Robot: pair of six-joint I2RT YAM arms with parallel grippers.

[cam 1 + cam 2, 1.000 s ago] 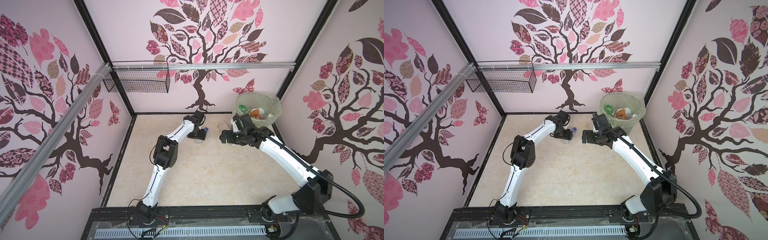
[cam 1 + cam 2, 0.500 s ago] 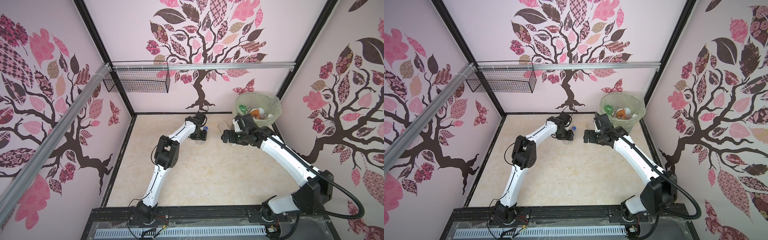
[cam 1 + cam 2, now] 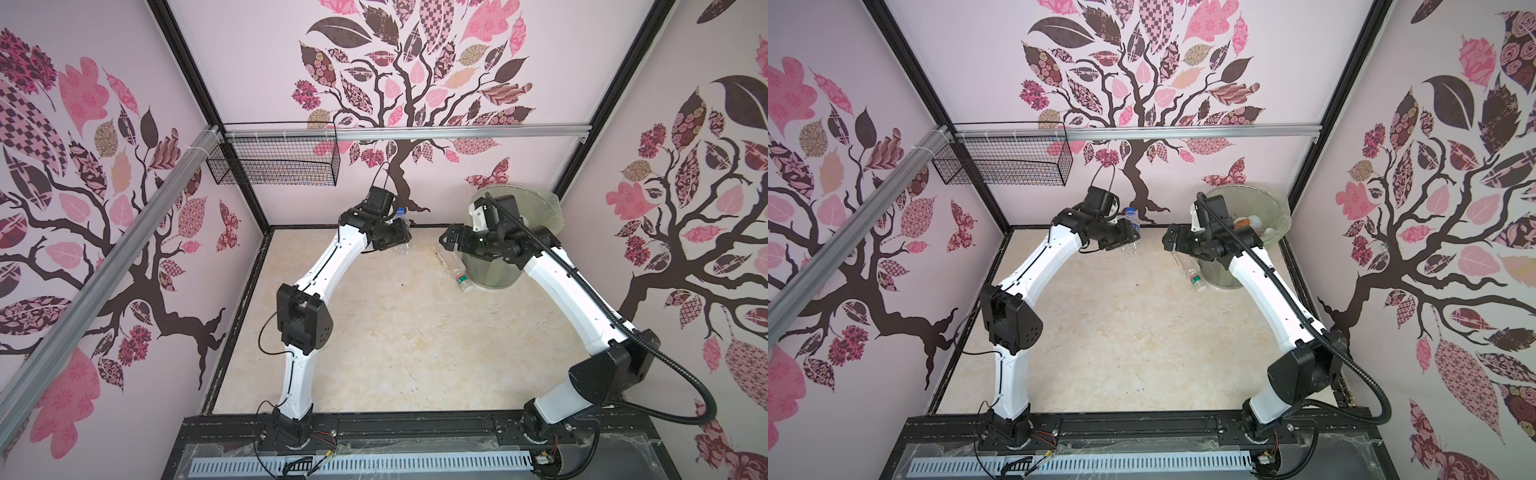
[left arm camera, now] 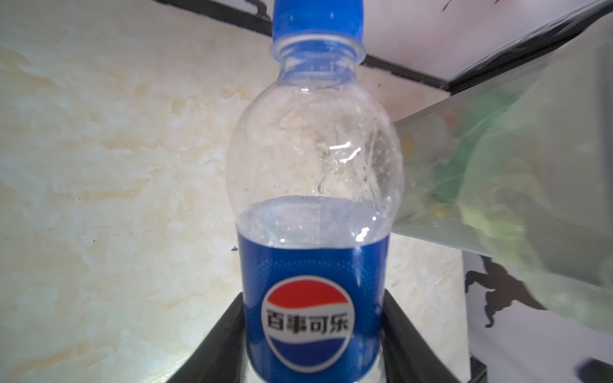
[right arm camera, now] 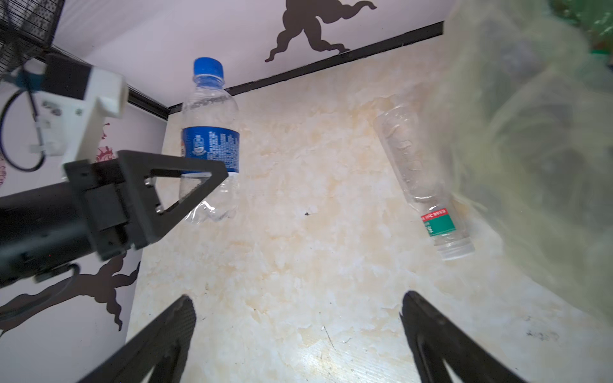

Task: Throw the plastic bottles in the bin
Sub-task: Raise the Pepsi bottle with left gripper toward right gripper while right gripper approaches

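- While the left gripper (image 4: 313, 305) pinches it across the blue label, 1 Pepsi bottle (image 4: 313, 199) hangs clear of the floor (image 3: 395, 332) near the back wall: clear body, blue cap, droplets inside.
- Axis of that bottle: roughly upright, cap up, crosswise to the 2 fingers, which press the label from either side. Tool state: closed on the bottle.
- Bearing for the drop: the bin (image 3: 540, 199) stands to the right of the held bottle, in the back right corner and apart from it. The right gripper (image 3: 448, 243) sits between them in both top views. In my judgement the carry must go rightward and over the rim before any release.
- Bin: round grey mesh, lined with a greenish bag, several bottles already inside.
- 1 clear bottle (image 3: 451, 266) with a green and red label lies on the floor just beside the bin's base; I cannot tell whether it touches. Its long axis runs front to back, cap end toward the robot.
- Right gripper: jaws wide, nothing between them, hovering near the far end of the clear bottle. This is plainly the nearer arm for that item.
- Stage, as judged: 1 bottle in transit, 1 left to collect from the floor.
- Surround: marbled beige floor, 1 black wire basket (image 3: 274, 166) hung on the back rail, well apart from both arms.
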